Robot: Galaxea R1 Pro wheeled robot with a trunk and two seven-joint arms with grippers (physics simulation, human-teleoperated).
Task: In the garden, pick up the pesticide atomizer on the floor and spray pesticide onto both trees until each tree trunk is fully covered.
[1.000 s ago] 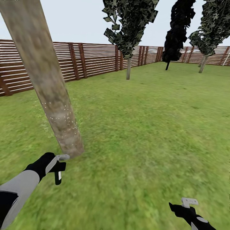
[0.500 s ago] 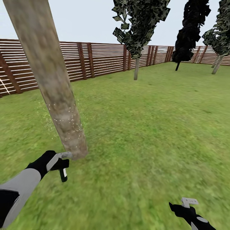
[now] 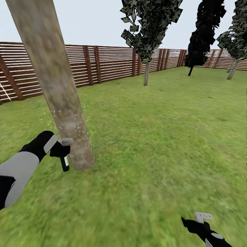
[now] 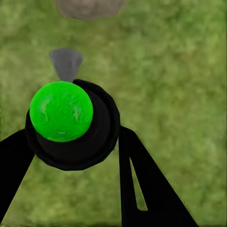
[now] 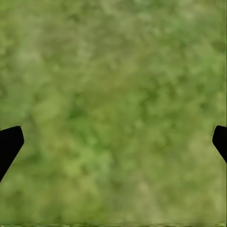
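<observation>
Pesticide atomizer [image 3: 64, 161]: held in the left gripper [image 3: 61, 151] just beside the base of the tree trunk [image 3: 55, 82], on its left in the head view; the dark body hangs below the gripper and the light grey trigger head [image 3: 66, 140] is pointed at the bark.
Atomizer from the left wrist view: a round black body [image 4: 75, 127] with a bright green spot [image 4: 61, 111] is seen end-on between the two black fingers [image 4: 142, 184], which are closed against it; a grey nozzle [image 4: 66, 64] is directed towards the trunk foot [image 4: 87, 7].
Left gripper: clamped around the bottle.
Right gripper [image 3: 200, 221]: low at the right in the head view, over grass; in the right wrist view its fingertips [image 5: 9, 144] are spread wide apart with nothing between them.
Tree trunk: thick, smooth, leaning, mottled tan and grey.
Pesticide [image 3: 70, 127]: fine pale specks are scattered over the lower trunk and in the air just beside it.
Garden [image 3: 154, 137]: blurred green lawn.
Fence [image 3: 103, 65]: brown horizontal wooden slats at the lawn's edge.
Other trees [image 3: 147, 27]: dark ragged foliage on thin trunks, well apart, near the fence.
Obstruction: nothing is seen between the nozzle and the bark.
</observation>
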